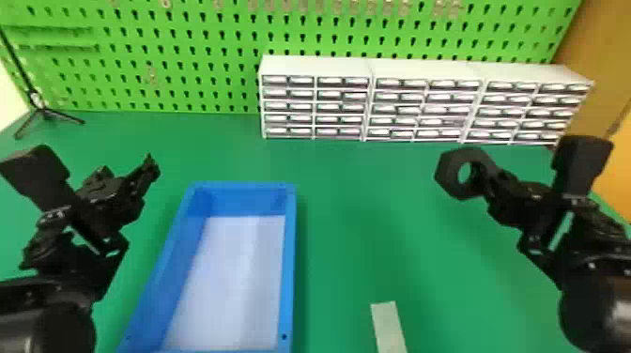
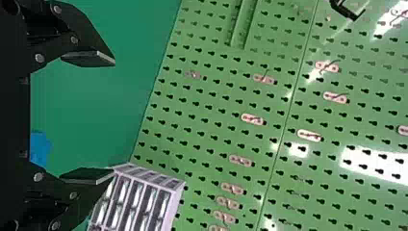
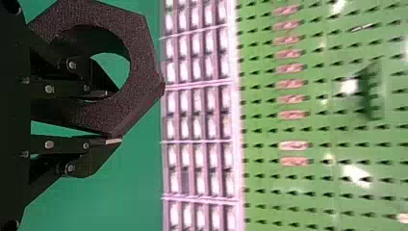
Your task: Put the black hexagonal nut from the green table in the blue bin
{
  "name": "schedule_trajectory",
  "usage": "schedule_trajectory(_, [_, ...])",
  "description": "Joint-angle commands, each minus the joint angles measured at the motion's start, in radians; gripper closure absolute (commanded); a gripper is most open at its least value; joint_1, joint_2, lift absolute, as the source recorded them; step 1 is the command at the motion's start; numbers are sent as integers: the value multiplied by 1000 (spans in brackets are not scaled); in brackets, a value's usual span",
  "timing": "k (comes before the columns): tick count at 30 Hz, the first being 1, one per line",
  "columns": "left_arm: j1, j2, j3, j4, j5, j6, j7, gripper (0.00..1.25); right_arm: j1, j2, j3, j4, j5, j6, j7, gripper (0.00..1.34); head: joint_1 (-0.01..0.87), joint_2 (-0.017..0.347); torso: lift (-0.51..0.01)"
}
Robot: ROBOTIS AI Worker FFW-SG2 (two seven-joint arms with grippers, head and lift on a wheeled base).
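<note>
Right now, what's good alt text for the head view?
The robot's right gripper holds a black hexagonal nut above a green table, right of a blue rectangular bin with a white floor. Its left gripper is left of the bin; white drawer cabinets stand behind.

A long white cabinet (image 1: 319, 64) of small drawers. Behind it rises a green pegboard (image 1: 230, 47), with small metal pieces (image 3: 292, 99) in a row above the cabinet. Well to its left stands a black tripod (image 1: 43, 111); to its right, an orange-brown panel (image 1: 610, 65); in front, a pale strip (image 1: 388, 328).
</note>
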Motion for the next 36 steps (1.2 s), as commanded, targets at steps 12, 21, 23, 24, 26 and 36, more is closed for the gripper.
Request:
schedule_trajectory(12, [-13,0,-8,25,0,-28,0,433,-65,-29,233,133,-166,-260,-2,923,692,8,-97])
schedule_trajectory(21, [-16,0,-1,28,-8,-40,2,433,-137,-86,422,215,-279,-288,-2,923,692,8,-97])
schedule_trajectory(23, [-16,0,-3,30,-8,-43,2,433,-152,-93,457,227,-294,-297,-2,923,692,8,-97])
schedule_trajectory(24, [-14,0,-3,31,-8,-45,2,433,-160,-96,474,233,-302,-299,-2,923,692,8,-97])
schedule_trajectory(26, [-14,0,-3,33,-8,-46,2,433,-180,-103,512,249,-321,-305,0,923,692,8,-97])
schedule_trajectory(36, [-23,0,-1,43,-8,-59,2,433,-281,-127,718,333,-410,-345,0,923,692,8,-97])
